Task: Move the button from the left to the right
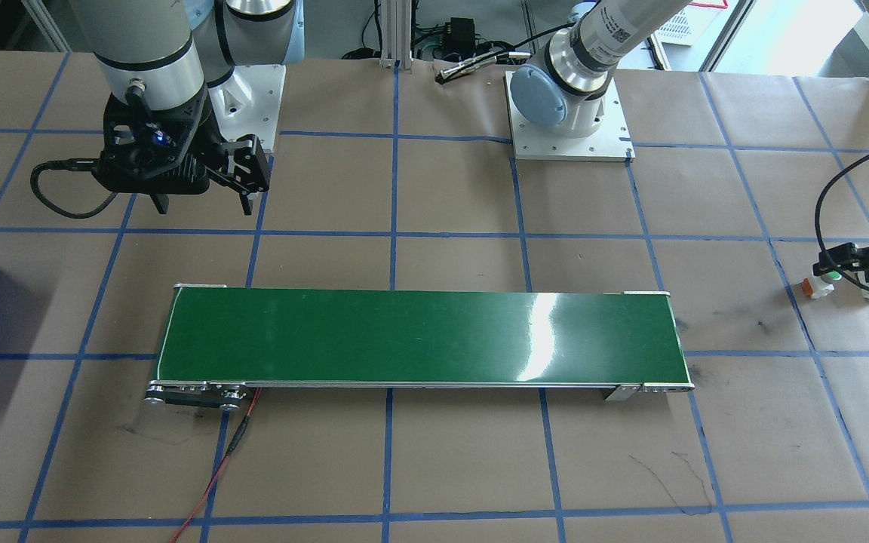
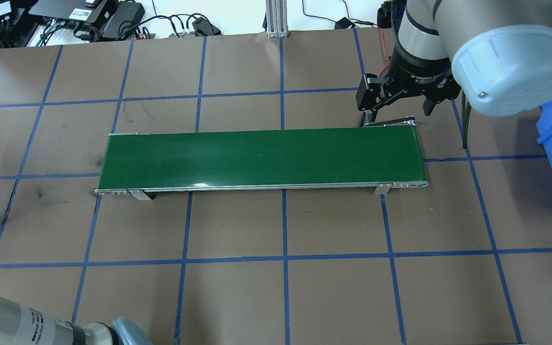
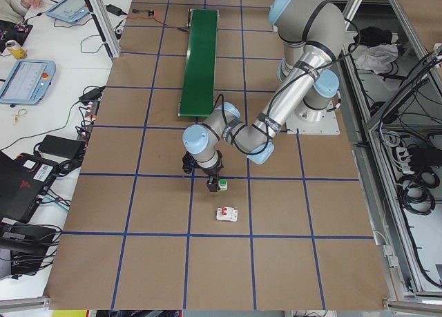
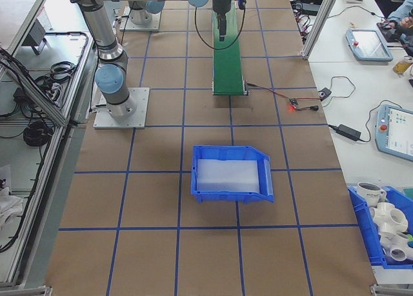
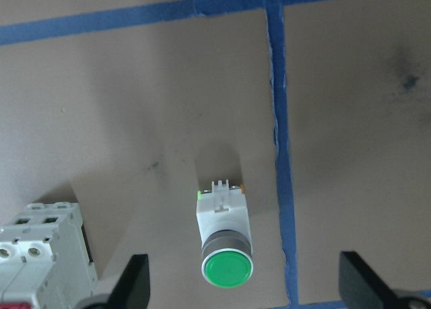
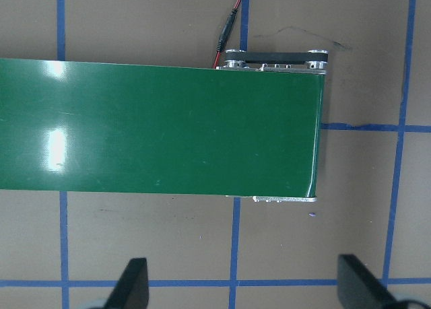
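**Button not yet picked up; the whole move is left to do.**

Largest first: the table [image 2: 276,287] carries the green conveyor belt [image 2: 261,158] at its middle, bare of parts. At the belt's 1 o'clock in the overhead view hangs the right pincer [image 2: 397,111], fingers spread wide, holding nothing. The left pincer [image 5: 244,290] hovers at the table's far left end, wide open and empty, straddling the button [image 5: 224,236], which stands upright on the paper, the circuit breaker [image 5: 42,245] at its 9 o'clock.
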